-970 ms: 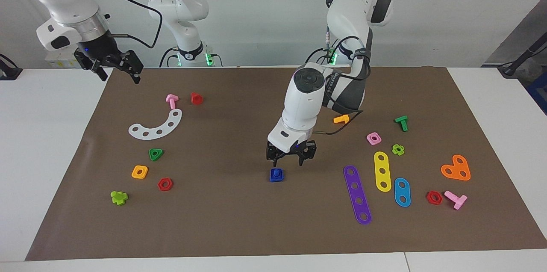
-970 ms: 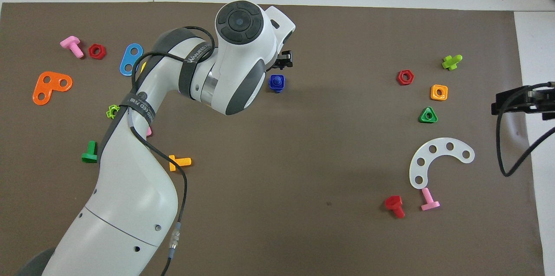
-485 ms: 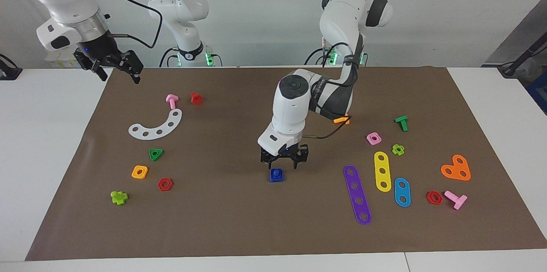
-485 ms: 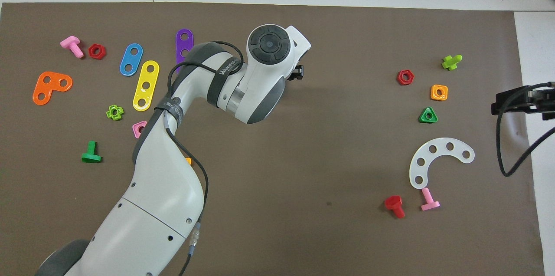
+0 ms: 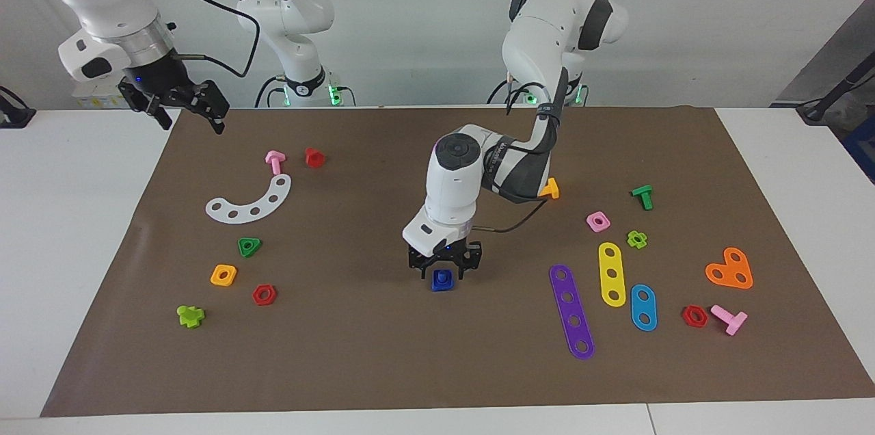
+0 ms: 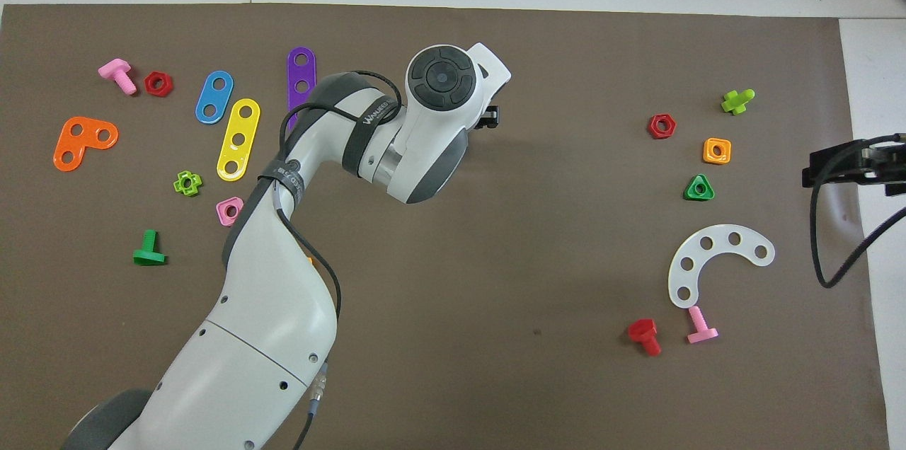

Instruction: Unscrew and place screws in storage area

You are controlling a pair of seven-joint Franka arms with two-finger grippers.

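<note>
The left hand (image 5: 443, 269) straddles the small dark-blue plastic bolt (image 5: 443, 279) mid-bench, fingers apart around it, not yet clamped. An off-centre close could tip or skid the smooth bolt on the brown paper mat (image 5: 383, 366). The right hand (image 5: 183, 107), fingers apart, waits above the mat's side edge near the white curved strip (image 5: 250, 203).
</note>
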